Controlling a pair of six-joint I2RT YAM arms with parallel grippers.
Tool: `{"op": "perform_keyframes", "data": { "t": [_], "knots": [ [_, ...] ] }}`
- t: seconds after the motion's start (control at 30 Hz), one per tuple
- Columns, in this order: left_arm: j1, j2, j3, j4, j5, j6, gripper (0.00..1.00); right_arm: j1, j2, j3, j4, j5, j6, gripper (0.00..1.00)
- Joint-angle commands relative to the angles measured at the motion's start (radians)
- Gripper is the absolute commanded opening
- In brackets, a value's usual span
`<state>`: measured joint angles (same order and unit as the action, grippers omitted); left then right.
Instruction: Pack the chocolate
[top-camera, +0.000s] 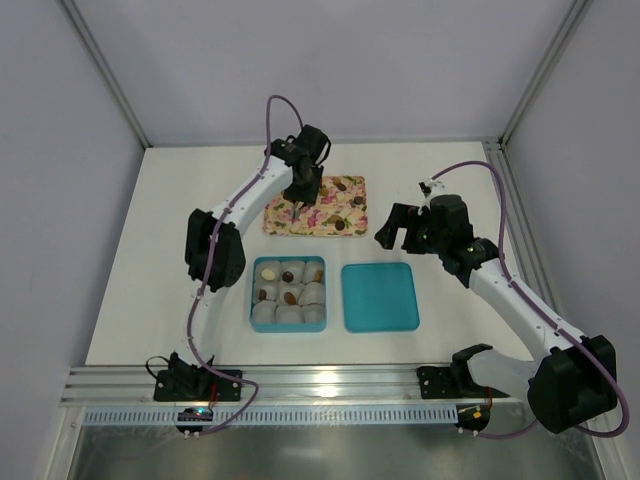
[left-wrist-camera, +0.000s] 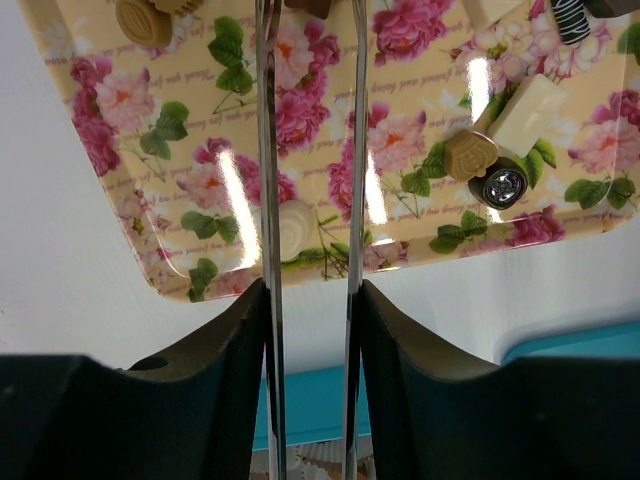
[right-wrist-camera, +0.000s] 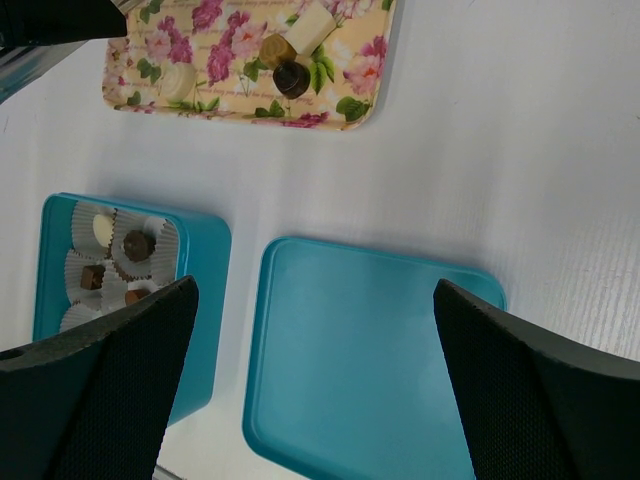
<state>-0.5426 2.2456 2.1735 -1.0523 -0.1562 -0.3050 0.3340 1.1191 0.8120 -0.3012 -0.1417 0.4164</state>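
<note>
**Q:** How far along is the packing?

**A:** Partway, I judge. A blue box (right-wrist-camera: 212, 290) sits open on the white table (top-camera: 450, 180), lined with paper cups (top-camera: 290, 315). About five cups in the far and middle rows hold chocolates (top-camera: 288, 277). The near row looks unfilled.

**Q:** What is left to do?

**A:** More pieces lie loose on the flowered tray (left-wrist-camera: 100, 150), which is beyond the box. I can see a pale round piece (left-wrist-camera: 285, 228), a tan piece (left-wrist-camera: 470, 155) touching a dark piece (left-wrist-camera: 503, 185), and a cream block (left-wrist-camera: 530, 105), among others. These need to go into cups. The blue lid (top-camera: 380, 297) lies flat just beside the box, not yet on.

**Q:** And your grippers?

**A:** My left gripper (top-camera: 298, 212) hangs over the near part of the tray. Its thin metal fingers (left-wrist-camera: 268, 150) have a narrow gap between them. Their tips run off the top edge of the wrist view, where something brown shows between them. I cannot tell whether they grip a piece. My right gripper (right-wrist-camera: 315, 290) hovers above the lid, jaws wide apart, holding nothing.
</note>
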Motion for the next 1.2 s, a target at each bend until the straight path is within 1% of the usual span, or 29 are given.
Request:
{"op": "perform_keyframes", "data": {
  "t": [0.0, 0.33, 0.7, 0.93, 1.17],
  "knots": [
    [0.004, 0.003, 0.032, 0.044, 0.000, 0.017, 0.39, 0.003, -0.019, 0.006, 0.014, 0.008, -0.016, 1.00],
    [0.004, -0.011, 0.029, 0.035, 0.004, 0.010, 0.29, 0.003, -0.019, 0.004, 0.013, 0.010, -0.016, 1.00],
    [0.004, -0.101, 0.026, -0.058, 0.006, -0.008, 0.26, 0.003, -0.010, 0.006, 0.025, 0.010, -0.008, 1.00],
    [0.004, -0.181, -0.030, -0.067, 0.047, -0.025, 0.25, 0.003, -0.007, 0.006, 0.030, 0.008, -0.004, 1.00],
    [0.001, -0.302, -0.144, -0.068, 0.084, -0.046, 0.24, 0.003, 0.005, 0.001, 0.042, 0.008, -0.001, 1.00]
  ]
}}
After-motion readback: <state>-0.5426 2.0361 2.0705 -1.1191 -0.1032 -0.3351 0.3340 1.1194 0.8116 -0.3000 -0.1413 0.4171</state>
